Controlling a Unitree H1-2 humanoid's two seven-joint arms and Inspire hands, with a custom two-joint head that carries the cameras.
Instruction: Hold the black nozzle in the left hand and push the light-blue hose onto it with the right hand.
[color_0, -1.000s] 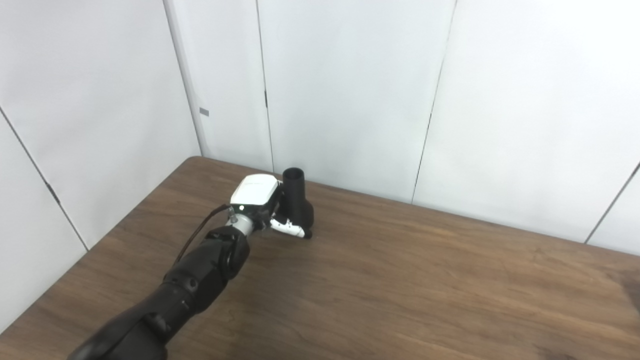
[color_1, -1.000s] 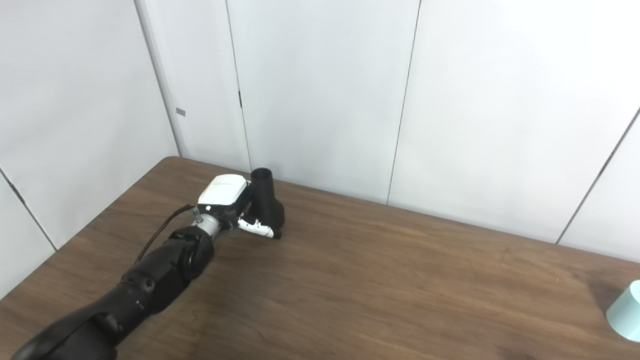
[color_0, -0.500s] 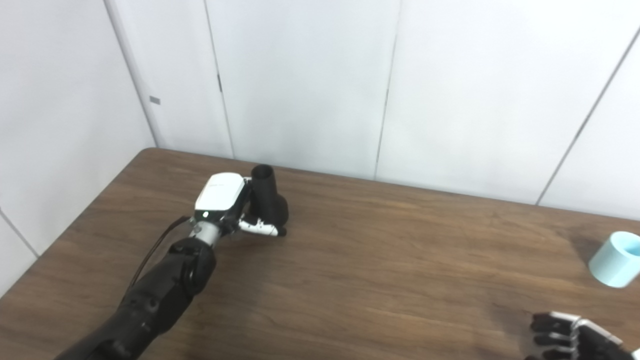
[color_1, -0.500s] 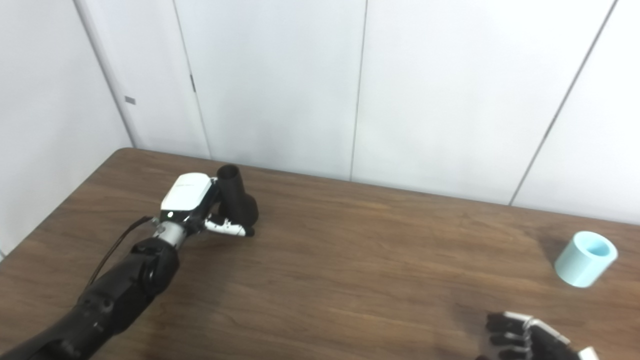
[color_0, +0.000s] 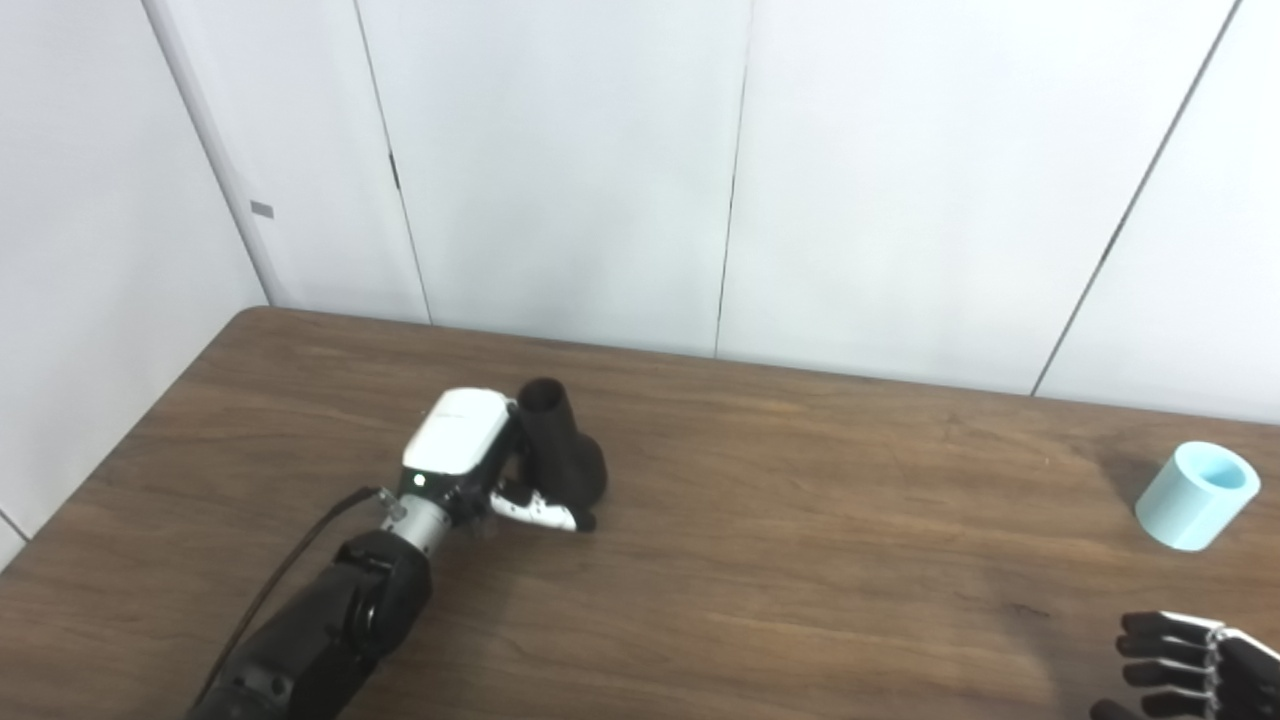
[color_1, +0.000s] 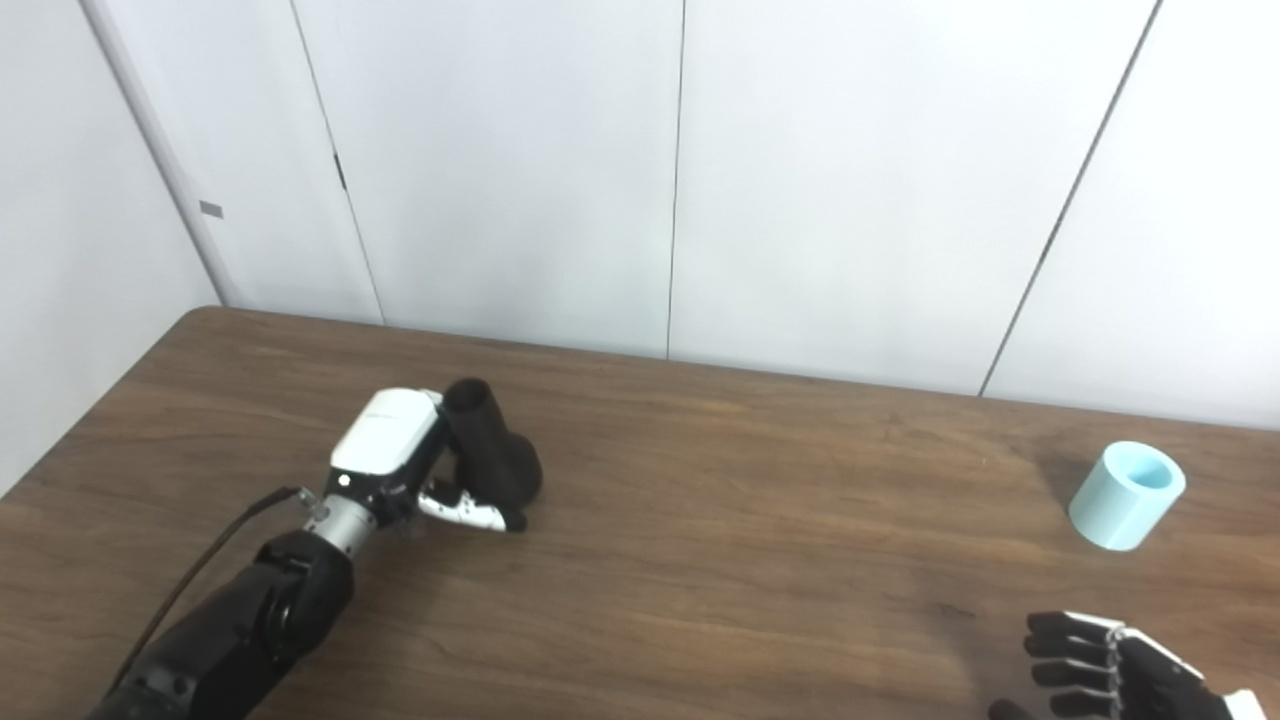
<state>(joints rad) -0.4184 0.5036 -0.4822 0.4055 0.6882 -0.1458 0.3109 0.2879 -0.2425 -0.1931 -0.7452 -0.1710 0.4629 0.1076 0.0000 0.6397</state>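
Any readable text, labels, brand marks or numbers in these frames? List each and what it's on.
None can be read.
Left hand: faint grey marking on its white back, too blurred to read.
Wall tag: small grey rectangle, no legible text.
Black nozzle, light-blue hose, table: no visible print.

The nozzle (color_0: 561, 455) sat on the table (color_0: 760, 520) just right of the left hand (color_0: 465, 460). The hose (color_1: 1127, 494) stood beyond the right hand (color_1: 1110, 675), well apart.

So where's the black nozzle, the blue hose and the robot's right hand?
black nozzle (color_0: 565, 458): left eye view, its flared body.
light-blue hose (color_1: 1120, 505): right eye view, its outer wall.
right hand (color_1: 1120, 675): right eye view, its dark fingers.
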